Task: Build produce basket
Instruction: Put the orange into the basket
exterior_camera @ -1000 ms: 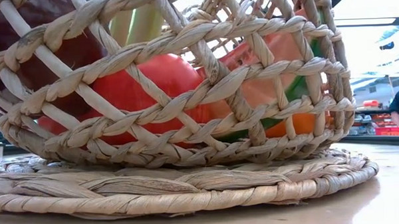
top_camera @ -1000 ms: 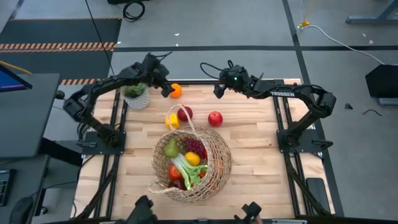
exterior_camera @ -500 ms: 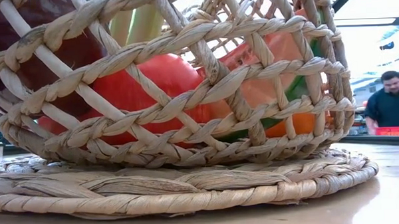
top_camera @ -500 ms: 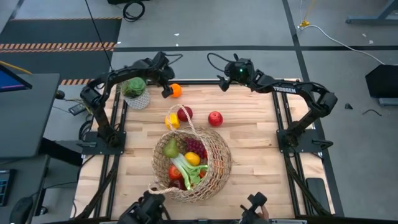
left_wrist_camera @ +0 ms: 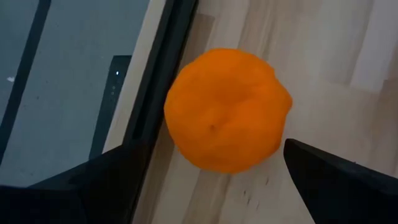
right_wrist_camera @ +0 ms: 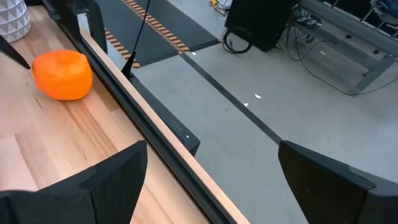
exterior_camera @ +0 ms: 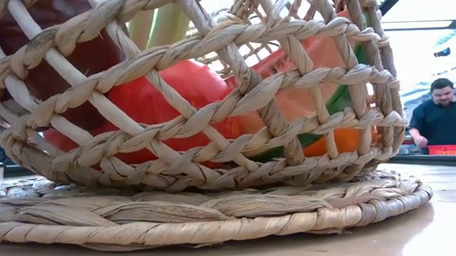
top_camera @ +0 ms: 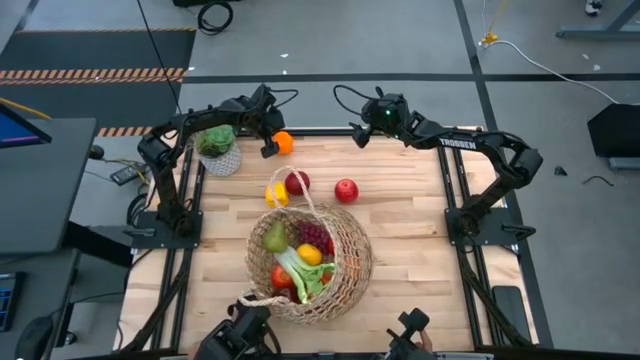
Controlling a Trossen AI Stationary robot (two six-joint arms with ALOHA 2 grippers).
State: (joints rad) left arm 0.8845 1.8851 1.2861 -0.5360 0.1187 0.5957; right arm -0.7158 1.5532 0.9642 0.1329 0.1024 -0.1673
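The tan wicker basket (top_camera: 335,262) stands on the table's near half and fills the low view (exterior_camera: 235,105). In it lie a green pear (top_camera: 274,238), purple grapes (top_camera: 312,233), a leek (top_camera: 300,275) and red fruit (top_camera: 281,277). An orange (top_camera: 284,143) rests on the table by the far edge. My left gripper (top_camera: 274,141) is open around it: in the left wrist view the orange (left_wrist_camera: 227,112) lies between the two fingers (left_wrist_camera: 93,180), with no touch showing. My right gripper (top_camera: 356,136) is open and empty over the far edge.
Two red apples (top_camera: 297,182) (top_camera: 346,190) and a yellow fruit (top_camera: 277,193) lie on the table just beyond the basket. A small white-potted green plant (top_camera: 219,152) stands at the far left. A person (exterior_camera: 440,117) stands in the room behind.
My right gripper has moved a little toward the table's far edge. My left arm has drawn its elbow in toward the table, while its gripper has come down to the orange.
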